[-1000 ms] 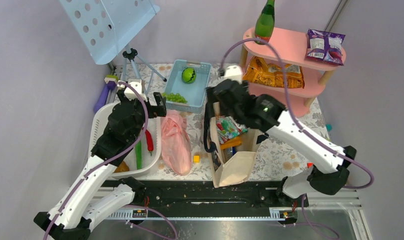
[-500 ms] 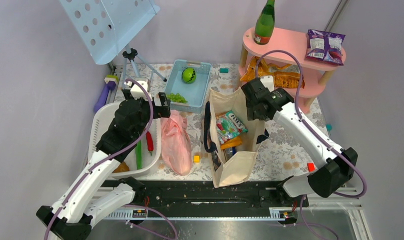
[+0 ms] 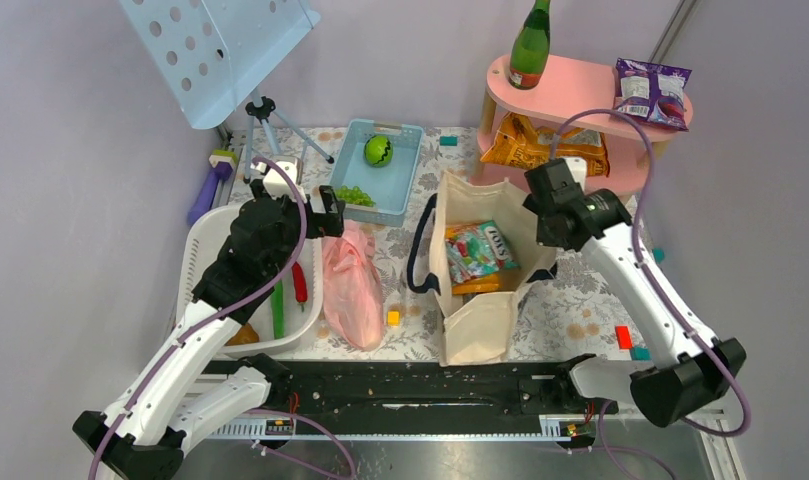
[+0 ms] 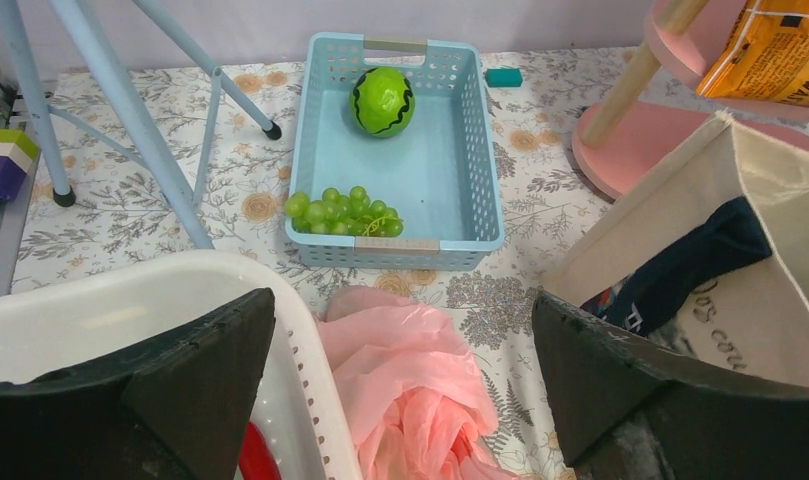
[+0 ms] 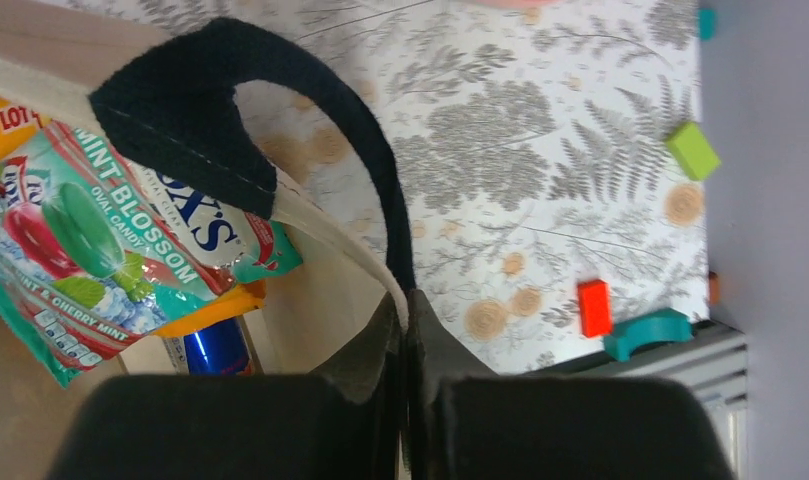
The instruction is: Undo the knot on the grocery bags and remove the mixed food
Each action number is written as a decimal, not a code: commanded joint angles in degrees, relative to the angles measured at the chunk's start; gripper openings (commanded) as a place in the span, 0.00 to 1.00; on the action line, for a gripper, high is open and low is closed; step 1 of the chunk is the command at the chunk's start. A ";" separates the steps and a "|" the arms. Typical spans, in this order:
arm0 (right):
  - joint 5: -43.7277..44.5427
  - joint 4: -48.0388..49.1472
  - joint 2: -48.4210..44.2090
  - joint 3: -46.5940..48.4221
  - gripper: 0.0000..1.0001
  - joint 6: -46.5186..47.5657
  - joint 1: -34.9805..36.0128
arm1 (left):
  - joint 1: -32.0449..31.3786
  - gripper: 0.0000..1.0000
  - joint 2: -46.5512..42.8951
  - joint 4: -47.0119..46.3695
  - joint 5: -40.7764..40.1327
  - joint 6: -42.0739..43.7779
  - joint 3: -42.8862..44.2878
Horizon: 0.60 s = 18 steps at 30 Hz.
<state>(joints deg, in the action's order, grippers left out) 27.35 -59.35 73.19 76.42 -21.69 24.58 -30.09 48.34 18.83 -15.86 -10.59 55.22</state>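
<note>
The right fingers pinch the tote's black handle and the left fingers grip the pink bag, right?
Not quite: the left wrist view shows the left fingers spread open over the pink bag, gripping nothing. The right fingers do pinch the black handle.

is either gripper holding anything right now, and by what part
The right gripper is shut on the black handle of the tote, where the strap meets the rim. The left gripper is open over the pink bag, holding nothing.

bright, even, diffuse light from above fills all three views. shadows are faint and soft, one lying beside the canvas tote [image 3: 480,335]. the top view is sharp throughout. in each wrist view the dark fingers [image 4: 150,400] sit close and slightly soft-edged.
</note>
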 commanded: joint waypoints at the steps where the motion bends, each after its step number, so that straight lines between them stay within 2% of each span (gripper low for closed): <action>1: 11.82 -2.89 -4.80 2.39 0.00 3.33 -4.58 | 0.16 0.99 -0.16 -2.22 3.00 -1.19 1.03; 13: 16.35 -5.15 -5.99 4.60 0.00 8.33 -17.95 | 0.14 0.99 0.18 -2.50 7.12 -2.95 1.02; 18: 14.53 -3.67 -6.58 6.69 0.00 9.54 -23.91 | 0.12 0.99 0.62 -2.61 10.37 -5.68 0.23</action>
<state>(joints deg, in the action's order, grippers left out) 36.93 -64.93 69.45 78.15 -14.96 4.40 -30.09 48.56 18.79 -9.45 -13.58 55.22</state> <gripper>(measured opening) 0.022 0.989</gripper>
